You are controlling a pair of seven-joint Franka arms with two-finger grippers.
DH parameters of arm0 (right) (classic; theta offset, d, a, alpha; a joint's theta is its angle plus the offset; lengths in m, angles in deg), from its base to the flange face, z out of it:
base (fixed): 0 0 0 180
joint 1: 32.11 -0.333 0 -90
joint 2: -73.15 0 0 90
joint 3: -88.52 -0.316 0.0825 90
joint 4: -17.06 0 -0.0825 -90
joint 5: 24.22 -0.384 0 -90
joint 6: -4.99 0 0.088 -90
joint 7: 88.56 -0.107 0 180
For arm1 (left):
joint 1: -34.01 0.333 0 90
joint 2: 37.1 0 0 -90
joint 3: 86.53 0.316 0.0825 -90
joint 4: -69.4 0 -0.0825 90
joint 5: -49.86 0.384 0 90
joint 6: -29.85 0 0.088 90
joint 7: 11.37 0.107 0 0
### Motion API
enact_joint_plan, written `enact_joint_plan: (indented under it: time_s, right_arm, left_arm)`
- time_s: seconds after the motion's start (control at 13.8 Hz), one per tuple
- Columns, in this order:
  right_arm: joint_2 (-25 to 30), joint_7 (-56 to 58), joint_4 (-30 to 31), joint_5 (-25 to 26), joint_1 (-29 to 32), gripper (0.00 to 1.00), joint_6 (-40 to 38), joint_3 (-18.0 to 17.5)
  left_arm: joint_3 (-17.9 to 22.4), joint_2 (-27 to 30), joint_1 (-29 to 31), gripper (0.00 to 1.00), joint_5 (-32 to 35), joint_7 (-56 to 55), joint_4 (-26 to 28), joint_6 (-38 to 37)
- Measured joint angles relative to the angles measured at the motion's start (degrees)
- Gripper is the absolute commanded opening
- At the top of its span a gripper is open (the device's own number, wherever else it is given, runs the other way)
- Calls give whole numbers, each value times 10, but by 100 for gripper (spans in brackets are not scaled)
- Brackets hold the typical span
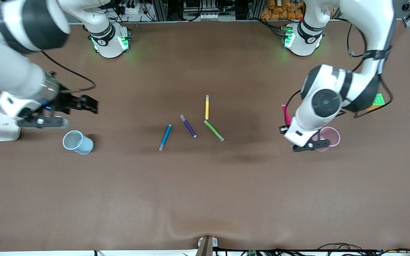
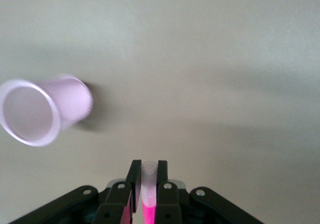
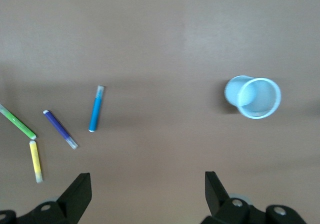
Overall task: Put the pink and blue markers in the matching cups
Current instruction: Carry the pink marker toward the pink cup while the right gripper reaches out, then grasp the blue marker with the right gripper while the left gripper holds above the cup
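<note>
My left gripper (image 2: 147,170) is shut on the pink marker (image 2: 148,204), which also shows in the front view (image 1: 285,113). It hangs over the table just beside the pale pink cup (image 1: 334,138), toward the pens; the cup also shows in the left wrist view (image 2: 75,98). The blue marker (image 1: 165,137) lies flat on the table mid-way between the arms, and shows in the right wrist view (image 3: 95,109). The pale blue cup (image 1: 85,145) stands toward the right arm's end and shows in the right wrist view (image 3: 231,92). My right gripper (image 1: 92,105) is open and empty in the air beside that cup (image 3: 147,181).
A dark purple pen (image 1: 188,126), a yellow pen (image 1: 207,107) and a green pen (image 1: 214,130) lie close beside the blue marker. A white block (image 1: 5,127) stands at the right arm's end. A green cube (image 1: 378,100) sits by the left arm.
</note>
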Motion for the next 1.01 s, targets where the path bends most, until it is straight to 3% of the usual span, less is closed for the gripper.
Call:
enact_joint_plan:
  time_s: [0.43, 0.72, 1.01]
  right_arm:
    - [-77, -90, 21, 2, -60, 100, 88, 0]
    - [-134, -137, 46, 2, -86, 100, 169, 0]
    - [-199, -178, 48, 3, -107, 100, 235, 0]
  left_arm:
    - [0, 51, 67, 0, 95, 112, 10, 20]
    - [-1, 89, 112, 0, 141, 152, 107, 179]
    - [-1, 91, 156, 0, 153, 171, 200, 343]
